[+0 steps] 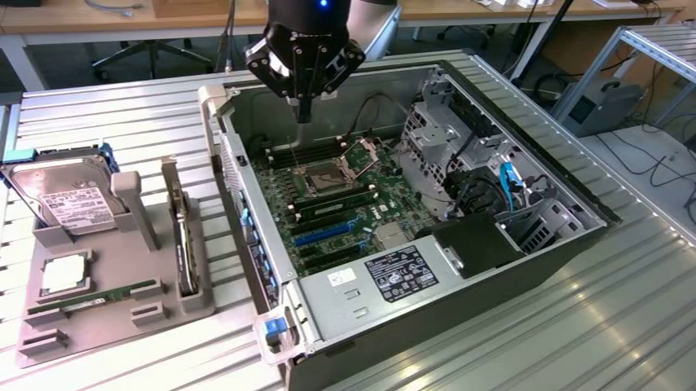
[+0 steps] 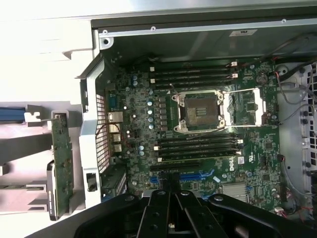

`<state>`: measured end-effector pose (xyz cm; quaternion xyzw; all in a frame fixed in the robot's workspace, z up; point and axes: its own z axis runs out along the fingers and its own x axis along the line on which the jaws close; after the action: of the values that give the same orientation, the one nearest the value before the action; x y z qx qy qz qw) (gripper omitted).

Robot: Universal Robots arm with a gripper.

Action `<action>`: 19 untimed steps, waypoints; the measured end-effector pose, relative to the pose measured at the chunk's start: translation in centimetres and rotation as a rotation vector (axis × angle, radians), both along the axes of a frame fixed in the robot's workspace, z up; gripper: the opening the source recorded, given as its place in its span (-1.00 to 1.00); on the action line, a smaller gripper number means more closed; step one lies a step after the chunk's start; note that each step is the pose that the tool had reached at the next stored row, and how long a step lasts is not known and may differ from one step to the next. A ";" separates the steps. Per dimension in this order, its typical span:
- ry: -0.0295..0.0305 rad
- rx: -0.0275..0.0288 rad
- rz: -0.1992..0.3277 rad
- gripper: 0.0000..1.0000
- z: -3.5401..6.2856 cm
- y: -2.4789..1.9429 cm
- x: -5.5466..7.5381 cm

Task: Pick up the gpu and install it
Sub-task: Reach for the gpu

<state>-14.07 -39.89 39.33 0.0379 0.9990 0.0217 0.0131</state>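
Note:
The gpu (image 1: pixel 185 244) stands on its edge in a slot of the grey holder (image 1: pixel 120 334), at the exterior view's left beside the open computer case (image 1: pixel 457 285). Its pale bracket points toward the far end. In the wrist view the gpu (image 2: pixel 62 163) appears edge-on as a green board just outside the case wall. My gripper (image 1: pixel 303 112) hangs above the far part of the motherboard (image 1: pixel 348 204), fingers shut together and holding nothing. Seen from the wrist, the gripper (image 2: pixel 171 192) points down over the memory slots, well apart from the gpu.
The holder also carries a silver hard drive (image 1: pixel 71 199), a square processor (image 1: pixel 65 273) and a green memory stick (image 1: pixel 93 300). Inside the case sit the open processor socket (image 1: pixel 324 173), blue slots (image 1: pixel 326 235), a metal drive cage (image 1: pixel 435 138) and the power supply (image 1: pixel 397 273).

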 end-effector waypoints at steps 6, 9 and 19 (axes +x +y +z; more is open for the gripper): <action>0.0000 0.0000 0.000 -0.79 0.00 0.00 -0.3; 0.0000 0.0000 0.000 -0.79 0.00 0.00 -0.4; -0.0001 0.0001 0.000 -0.79 0.00 0.00 -0.7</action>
<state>-14.79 -39.89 39.33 0.0379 0.9990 0.0217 0.0131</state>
